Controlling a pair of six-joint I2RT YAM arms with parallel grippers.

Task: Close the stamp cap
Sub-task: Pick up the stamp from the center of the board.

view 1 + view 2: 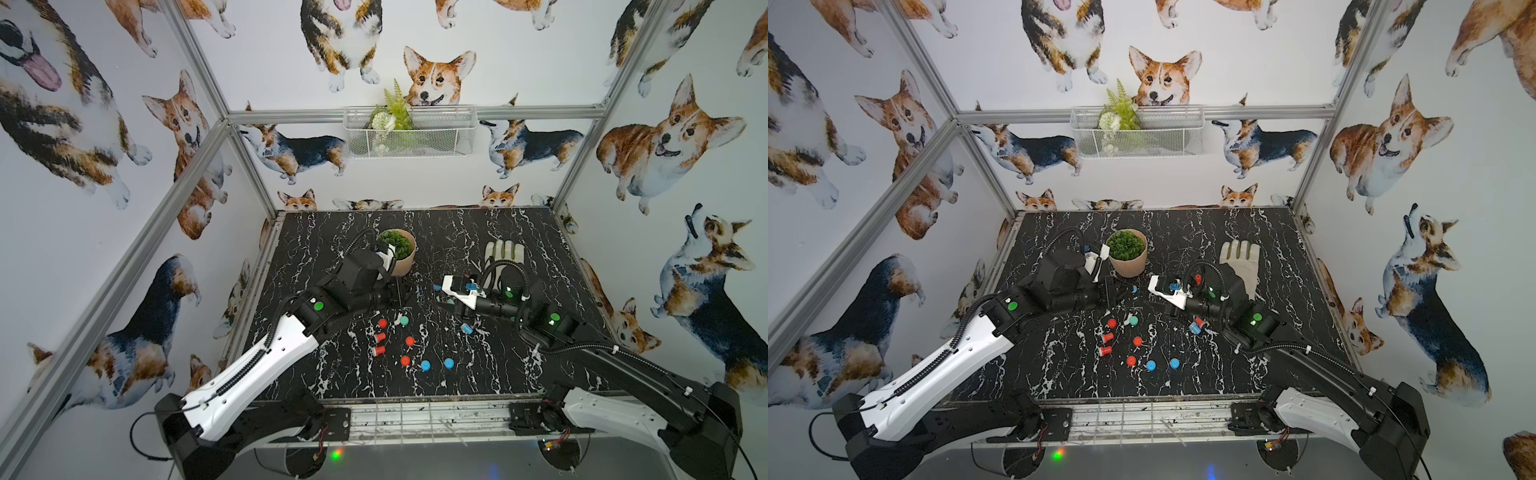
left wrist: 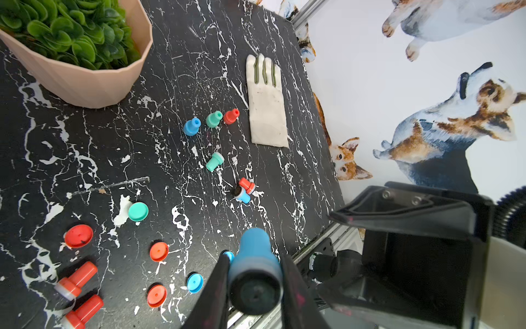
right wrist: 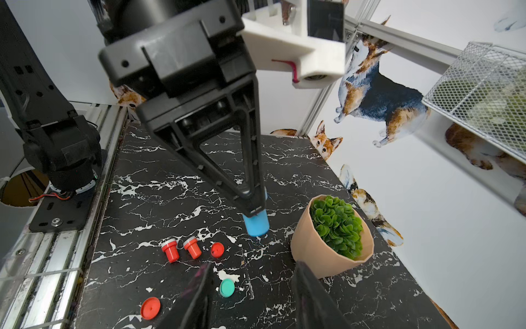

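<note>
The left claw (image 2: 254, 260) is shut tight on a blue stamp (image 3: 257, 226). Its two black fingers (image 2: 293, 284) press on the stamp's sides. The claw points down at a slant, low over the middle of the black table (image 2: 170, 85). I cannot tell if the stamp touches the table.

The right claw (image 3: 254, 266) is open and there is nothing between its fingers. It sits near the left claw and points toward it, but the two are apart.

The stamp's thin round handle sticks out past the left claw's fingertips, toward the table. Its wide end faces back toward the left arm's wrist and shows a dark round face.

A blue cap (image 2: 195, 282) lies flat on the table, beside two red caps (image 2: 157, 295). A green cap (image 2: 138, 211) lies a bit farther off, and two red stamps (image 2: 75, 280) lie on their sides.

A small blue bit peeks out behind one left finger. Most of it is hidden, so I cannot tell what it is. In both top views the claws look small and dark, and the arms cover part of them.
</note>
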